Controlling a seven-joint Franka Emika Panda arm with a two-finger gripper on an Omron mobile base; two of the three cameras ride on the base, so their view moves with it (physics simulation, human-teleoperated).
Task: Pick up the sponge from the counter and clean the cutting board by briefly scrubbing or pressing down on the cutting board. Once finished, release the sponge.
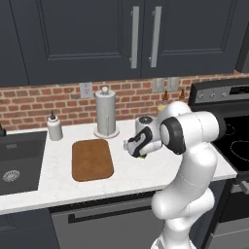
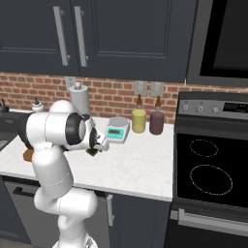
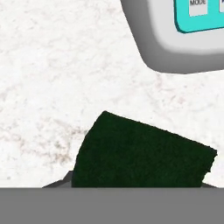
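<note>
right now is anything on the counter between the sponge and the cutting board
Nothing visible is. The sponge sits at the gripper, and bare counter lies between it and the cutting board. The paper towel holder stands behind that path.

The white arm (image 1: 187,194) rises from its base, bulges at a thick lower link and folds at a dark-capped elbow (image 1: 171,136); from there the forearm reaches forward and bends down; in the right base view the same elbow (image 2: 72,130) sits high, and the wrist points away from the camera. The gripper (image 1: 138,153) hangs low at the end of the wrist (its finger tips are hard to make out in the base views); the hand (image 2: 96,140) tilts downward; the jaws stand open, on either side of the sponge (image 3: 140,153), whose dark green top lies right under the hand camera.
</note>
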